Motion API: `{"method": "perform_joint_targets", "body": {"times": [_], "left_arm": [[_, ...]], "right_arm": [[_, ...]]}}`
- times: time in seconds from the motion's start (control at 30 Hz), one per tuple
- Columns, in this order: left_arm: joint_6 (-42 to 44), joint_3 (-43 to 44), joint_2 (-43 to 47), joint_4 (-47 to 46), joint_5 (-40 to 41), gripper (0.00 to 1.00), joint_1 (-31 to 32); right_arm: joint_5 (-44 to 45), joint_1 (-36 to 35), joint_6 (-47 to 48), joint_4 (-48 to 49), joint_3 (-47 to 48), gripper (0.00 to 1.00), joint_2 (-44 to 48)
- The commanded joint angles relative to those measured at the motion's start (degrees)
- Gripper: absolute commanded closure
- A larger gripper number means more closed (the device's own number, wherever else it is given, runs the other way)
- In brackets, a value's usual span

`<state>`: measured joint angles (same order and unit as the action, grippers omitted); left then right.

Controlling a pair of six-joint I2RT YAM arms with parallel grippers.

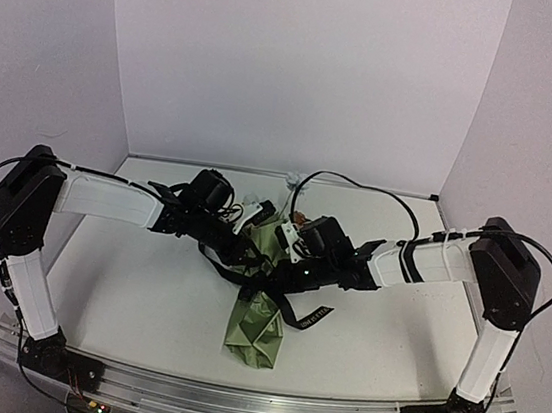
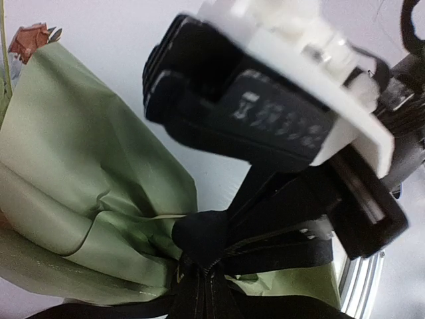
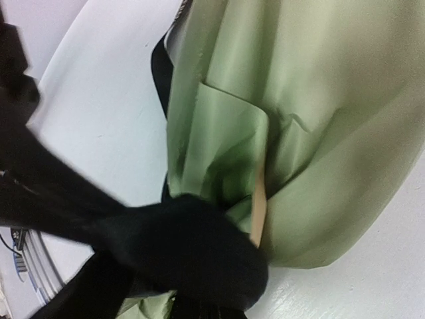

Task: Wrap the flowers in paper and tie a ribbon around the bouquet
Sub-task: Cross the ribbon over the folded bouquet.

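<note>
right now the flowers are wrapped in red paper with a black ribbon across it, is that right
Not quite. The paper is olive green, not red, as the top external view shows. The rest holds: the ribbon across it is black.

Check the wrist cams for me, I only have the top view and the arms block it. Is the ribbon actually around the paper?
Observer: Yes. In the left wrist view the ribbon cinches the paper, which bunches into creases at that spot.
Operator: Wrap closed there?
Observer: Not fully. The right wrist view shows a fold gaping right beside the ribbon, with the paper's tan underside exposed.
Operator: Any flowers showing?
Observer: One brownish-pink bloom pokes past the paper's edge, in the top left corner of the left wrist view.
</note>
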<state>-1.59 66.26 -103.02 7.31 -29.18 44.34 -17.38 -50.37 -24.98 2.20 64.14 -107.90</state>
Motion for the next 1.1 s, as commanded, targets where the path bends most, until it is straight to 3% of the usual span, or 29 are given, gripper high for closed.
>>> {"method": "perform_joint_targets", "body": {"times": [0.0,0.23,0.53,0.7,0.9,1.07], "left_arm": [[-0.30,0.34,2.81,-2.09,-2.81,1.00,0.13],[-0.16,0.44,1.48,-0.87,-4.40,1.00,0.13],[-0.29,0.84,0.85,-0.53,-5.28,0.98,0.13],[-1.13,1.29,-0.03,-0.04,-5.61,0.85,0.13],[-5.19,-1.49,3.18,-4.32,-3.59,0.52,0.12],[-9.81,-3.63,6.57,-7.05,-1.11,0.39,-0.17]], "right_arm": [[5.96,-0.19,-1.51,7.53,-2.92,1.00,0.39],[7.64,-0.12,-2.77,15.55,-2.66,1.00,-0.90],[7.92,-0.08,-2.12,18.82,-3.63,1.00,-0.73],[8.54,0.01,-2.18,21.43,-4.44,1.00,-2.35],[8.61,0.01,-1.72,23.28,-4.05,1.00,-3.63],[8.49,0.00,-1.44,23.68,-4.00,1.00,-3.81]]}}
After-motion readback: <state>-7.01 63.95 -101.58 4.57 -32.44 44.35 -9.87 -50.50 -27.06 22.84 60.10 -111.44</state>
